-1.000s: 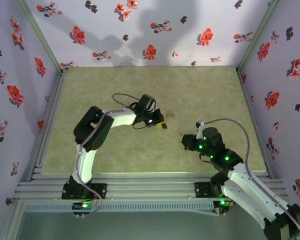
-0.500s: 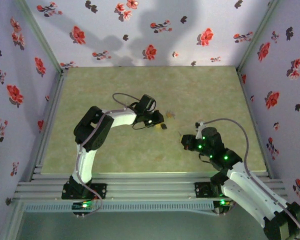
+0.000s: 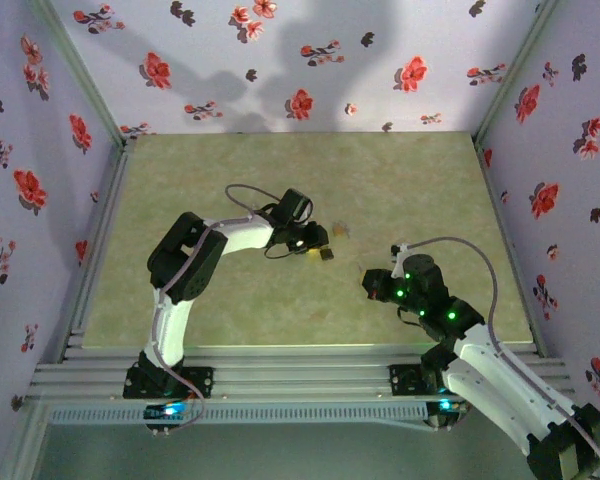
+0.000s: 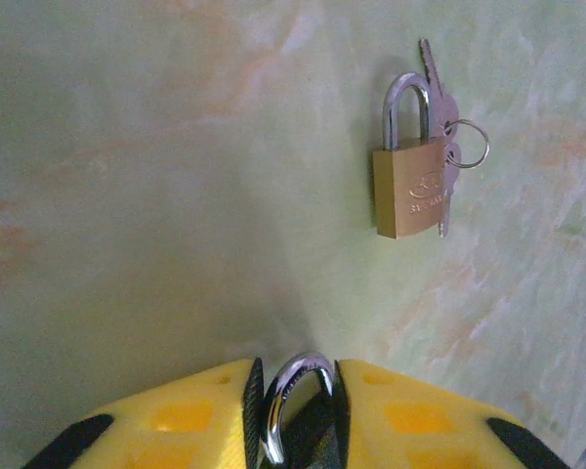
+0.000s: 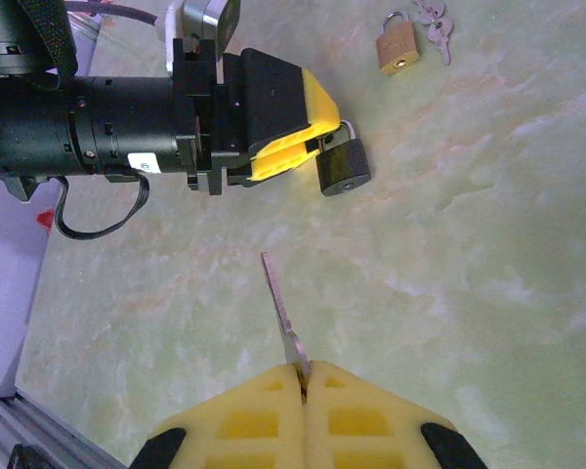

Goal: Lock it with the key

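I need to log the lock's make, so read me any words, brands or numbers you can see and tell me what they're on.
Brass padlock: oval emblem with a line of letters under it, too blurred to read.
White sticker on the left arm: print too small to read.
So no text is legible.

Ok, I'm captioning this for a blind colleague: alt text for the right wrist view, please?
The right gripper, shut on a silver key, points the blade toward a dark padlock sitting in the jaws of the left gripper. A brass padlock with keys lies beyond on the green table.
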`<state>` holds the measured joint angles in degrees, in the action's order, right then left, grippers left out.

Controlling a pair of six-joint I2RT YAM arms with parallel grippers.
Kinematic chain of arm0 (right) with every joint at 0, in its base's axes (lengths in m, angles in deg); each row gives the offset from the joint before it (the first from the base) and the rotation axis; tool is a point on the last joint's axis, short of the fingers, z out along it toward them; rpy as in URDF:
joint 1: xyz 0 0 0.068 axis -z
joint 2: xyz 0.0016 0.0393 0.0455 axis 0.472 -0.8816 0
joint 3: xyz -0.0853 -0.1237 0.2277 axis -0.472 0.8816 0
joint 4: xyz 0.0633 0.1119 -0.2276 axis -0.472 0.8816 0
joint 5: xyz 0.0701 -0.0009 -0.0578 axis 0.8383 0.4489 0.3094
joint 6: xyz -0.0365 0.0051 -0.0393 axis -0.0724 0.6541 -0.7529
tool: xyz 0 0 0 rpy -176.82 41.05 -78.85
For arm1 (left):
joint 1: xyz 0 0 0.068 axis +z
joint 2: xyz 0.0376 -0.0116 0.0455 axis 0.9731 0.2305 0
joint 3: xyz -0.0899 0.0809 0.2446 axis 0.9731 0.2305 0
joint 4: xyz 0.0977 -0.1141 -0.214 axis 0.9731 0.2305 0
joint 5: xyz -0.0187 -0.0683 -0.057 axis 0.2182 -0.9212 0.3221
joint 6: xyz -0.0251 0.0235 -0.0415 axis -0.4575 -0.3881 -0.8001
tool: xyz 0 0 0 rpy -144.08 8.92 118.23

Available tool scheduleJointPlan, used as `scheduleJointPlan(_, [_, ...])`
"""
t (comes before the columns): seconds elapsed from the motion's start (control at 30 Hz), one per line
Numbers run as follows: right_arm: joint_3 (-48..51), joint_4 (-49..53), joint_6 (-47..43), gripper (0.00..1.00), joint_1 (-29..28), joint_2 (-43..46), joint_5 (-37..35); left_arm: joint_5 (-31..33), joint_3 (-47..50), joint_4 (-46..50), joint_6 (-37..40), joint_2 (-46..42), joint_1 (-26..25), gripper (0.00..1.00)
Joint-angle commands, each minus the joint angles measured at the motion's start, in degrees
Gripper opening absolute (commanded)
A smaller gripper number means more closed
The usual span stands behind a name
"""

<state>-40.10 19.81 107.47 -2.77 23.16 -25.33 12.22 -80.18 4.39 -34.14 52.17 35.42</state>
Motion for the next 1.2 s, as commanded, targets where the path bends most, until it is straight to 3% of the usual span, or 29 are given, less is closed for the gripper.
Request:
scheduleJointPlan(0.0, [0.7, -1.1, 0.6, 0.0, 0.4, -0.1, 0.4, 1.5, -1.1, 3.2, 2.1, -1.6, 0.4, 0.31])
scheduleJointPlan(0.1, [0.7, -1.2, 0.6, 0.0, 0.4, -0.3, 0.1, 1.6, -0.6, 3.9, 2.5, -3.3, 1.0, 0.38])
scheduleJointPlan(0.27, [-0.4, -1.4, -0.4, 0.0, 0.4, -2.7, 0.0, 3.4, -0.1, 7.0, 5.1, -8.4, 1.8, 0.61])
scheduleJointPlan(0.43, [-2.3, -2.2, -2.2, 0.0, 0.5, -7.4, -0.3, 6.4, -0.1, 11.3, 8.5, -15.3, 1.9, 0.72])
scheduleJointPlan(0.53, [-4.4, -2.1, -3.7, 0.0, 0.4, -11.1, -1.2, 8.9, 1.2, 13.0, 10.2, -20.4, 1.9, 0.83])
scheduleJointPlan(0.6, [-6.0, -2.0, -4.4, 0.0, 0.4, -13.8, -2.2, 10.9, 2.8, 13.7, 11.1, -24.3, 1.9, 0.98])
scheduleJointPlan(1.0, [-16.7, -3.5, -7.5, 0.0, 0.4, -33.5, -3.8, 27.7, 19.9, 15.7, 14.9, -48.0, 2.6, 1.0])
scheduleJointPlan(1.17, [-21.9, -3.5, -7.8, 0.0, 0.4, -41.1, -2.3, 30.3, 26.6, 15.2, 15.0, -56.0, 5.4, 1.0])
